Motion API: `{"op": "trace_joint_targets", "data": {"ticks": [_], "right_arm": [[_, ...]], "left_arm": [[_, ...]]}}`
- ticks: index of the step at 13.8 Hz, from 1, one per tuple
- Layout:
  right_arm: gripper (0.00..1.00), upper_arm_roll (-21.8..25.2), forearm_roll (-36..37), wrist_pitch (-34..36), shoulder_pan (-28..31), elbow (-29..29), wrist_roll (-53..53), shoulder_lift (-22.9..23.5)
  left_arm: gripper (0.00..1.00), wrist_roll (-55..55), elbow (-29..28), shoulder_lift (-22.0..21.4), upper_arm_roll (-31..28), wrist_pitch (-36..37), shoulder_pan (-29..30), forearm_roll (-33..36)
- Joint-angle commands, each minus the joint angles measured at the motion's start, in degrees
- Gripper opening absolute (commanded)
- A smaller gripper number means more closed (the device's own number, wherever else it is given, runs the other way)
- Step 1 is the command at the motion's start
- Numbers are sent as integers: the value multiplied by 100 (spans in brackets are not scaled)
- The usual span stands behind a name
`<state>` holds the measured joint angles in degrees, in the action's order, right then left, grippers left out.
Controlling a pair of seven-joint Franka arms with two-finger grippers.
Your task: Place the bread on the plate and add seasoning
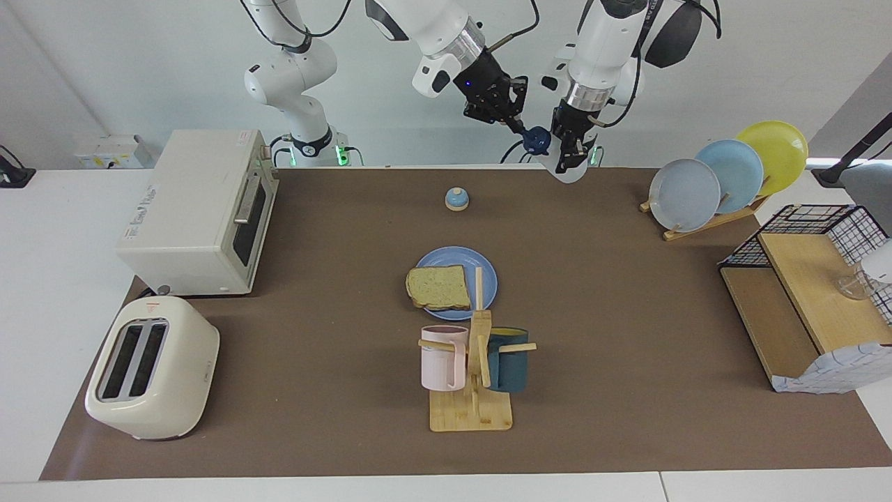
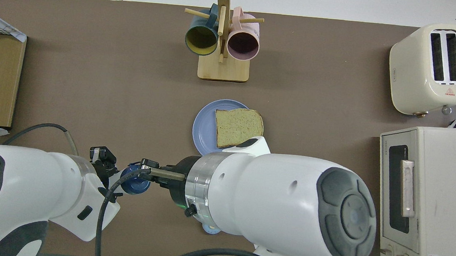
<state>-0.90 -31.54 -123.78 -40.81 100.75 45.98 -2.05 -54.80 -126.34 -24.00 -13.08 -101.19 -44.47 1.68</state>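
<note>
The bread (image 1: 439, 287) lies on the blue plate (image 1: 489, 277) mid-table, its crust overhanging the rim toward the right arm's end; both also show in the overhead view, bread (image 2: 238, 124) on plate (image 2: 202, 130). High over the table's edge nearest the robots, my left gripper (image 1: 571, 148) is shut on the whitish seasoning bottle (image 1: 568, 169), which is tilted. Its navy cap (image 1: 536, 139) points at my right gripper (image 1: 524, 130), whose fingertips are shut on the cap's edge. From above, the cap (image 2: 134, 182) sits between the two wrists.
A blue-domed bell (image 1: 456, 199) stands between the plate and the robots. The mug rack (image 1: 474, 369) holds a pink and a dark mug beside the plate. Oven (image 1: 198, 213) and toaster (image 1: 150, 366) are at the right arm's end, plate rack (image 1: 725, 178) and wire shelf (image 1: 808, 293) at the left arm's.
</note>
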Motion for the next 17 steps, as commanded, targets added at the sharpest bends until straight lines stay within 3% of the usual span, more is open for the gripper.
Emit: {"op": "trace_joint_targets", "data": {"ticks": [1,3,14,15,16,17], "right_arm": [[0,19,-1,-146,319,33,51,-32],[0,28,-360,-172,433,24,43,-32],[0,37,-379,-181,935,85,-72,-23],[26,37,-371,-190,926,111,-89,-32],[76,37,-362,-181,926,181,-107,-58],[93,46,-336,-164,944,199,-107,-67]], "left_arm": [[0,-22,-146,-175,34,46,18,114],[0,-22,-146,-175,34,47,18,114],[0,241,-93,-8,25,-164,18,254],[0,241,-93,-8,25,-164,18,254],[0,241,-93,-8,25,-164,18,254],[0,241,-93,-8,25,-156,18,254]]}}
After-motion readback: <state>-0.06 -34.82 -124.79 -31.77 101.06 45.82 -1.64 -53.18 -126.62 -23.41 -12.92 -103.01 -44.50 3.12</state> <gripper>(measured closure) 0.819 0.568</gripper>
